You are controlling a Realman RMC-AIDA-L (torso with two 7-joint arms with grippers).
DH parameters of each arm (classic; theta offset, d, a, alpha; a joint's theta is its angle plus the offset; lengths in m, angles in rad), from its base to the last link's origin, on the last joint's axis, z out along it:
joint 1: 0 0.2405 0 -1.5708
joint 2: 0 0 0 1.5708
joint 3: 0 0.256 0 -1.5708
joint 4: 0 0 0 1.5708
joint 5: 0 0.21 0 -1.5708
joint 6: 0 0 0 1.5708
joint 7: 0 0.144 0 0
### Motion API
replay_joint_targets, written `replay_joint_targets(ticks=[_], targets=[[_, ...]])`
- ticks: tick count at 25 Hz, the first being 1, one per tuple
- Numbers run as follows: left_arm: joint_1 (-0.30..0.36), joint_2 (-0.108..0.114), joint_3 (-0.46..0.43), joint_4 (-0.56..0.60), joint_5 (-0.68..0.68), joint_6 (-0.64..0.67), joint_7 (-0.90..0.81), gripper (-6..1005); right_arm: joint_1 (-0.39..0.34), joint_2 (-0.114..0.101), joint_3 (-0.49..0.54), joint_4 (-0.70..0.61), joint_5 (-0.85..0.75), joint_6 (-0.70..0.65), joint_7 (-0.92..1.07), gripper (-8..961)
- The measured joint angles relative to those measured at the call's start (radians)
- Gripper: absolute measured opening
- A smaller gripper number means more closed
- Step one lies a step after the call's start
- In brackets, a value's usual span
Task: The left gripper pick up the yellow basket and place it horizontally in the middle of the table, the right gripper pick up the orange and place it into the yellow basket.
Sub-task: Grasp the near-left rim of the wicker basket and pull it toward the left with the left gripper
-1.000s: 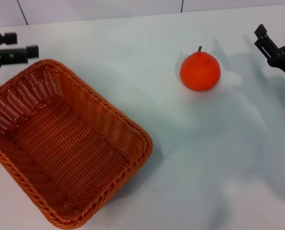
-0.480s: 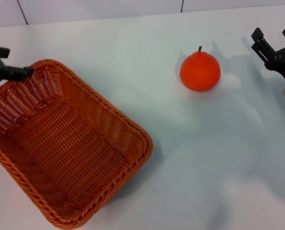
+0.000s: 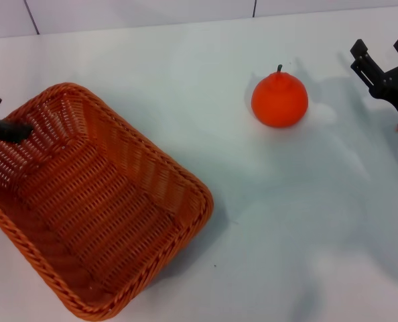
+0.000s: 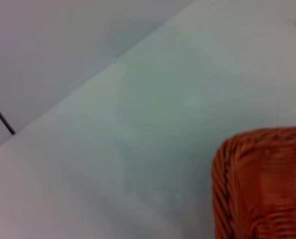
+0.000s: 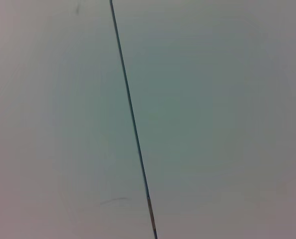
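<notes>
The basket (image 3: 95, 201) is a large orange-brown wicker basket lying at an angle on the left of the white table; one corner of it shows in the left wrist view (image 4: 262, 189). My left gripper (image 3: 3, 115) is at the picture's left edge, open, with one black tip inside the basket's far-left rim and the other outside it. The orange (image 3: 279, 99), with a dark stem, sits upright on the table right of centre. My right gripper (image 3: 381, 48) is open and empty at the far right, apart from the orange.
The white table (image 3: 286, 221) spreads between the basket and the orange and in front of them. A wall with dark seams runs along the back. The right wrist view shows only a pale surface with a dark seam (image 5: 133, 119).
My left gripper has moved nearer and to the left, from beyond the basket's far corner down onto its far-left rim. The right gripper shifted slightly. Basket and orange have not moved.
</notes>
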Motion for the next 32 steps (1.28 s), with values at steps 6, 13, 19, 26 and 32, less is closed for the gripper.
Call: replay_joint_targets(ticks=[6, 13, 19, 26, 32], targets=[[-0.009, -0.019, 0.007, 0.003, 0.049, 0.002, -0.002, 871, -0.003, 0.0, 0.0, 0.001, 0.0, 0.002, 0.0, 925], [-0.005, -0.03, 0.015, 0.008, 0.054, 0.001, 0.0, 848, -0.003, 0.0, 0.0, 0.001, 0.0, 0.006, 0.0, 925], [0.0, -0.036, 0.025, 0.008, 0.063, 0.004, -0.002, 626, -0.003, -0.001, 0.0, 0.001, 0.0, 0.008, 0.0, 925], [0.013, -0.054, 0.03, 0.059, 0.079, 0.015, 0.002, 479, -0.003, -0.002, 0.0, 0.002, 0.0, 0.009, 0.0, 925], [0.017, -0.059, 0.022, 0.081, 0.079, 0.021, -0.009, 340, -0.003, -0.002, 0.0, 0.003, 0.0, 0.01, 0.001, 925]])
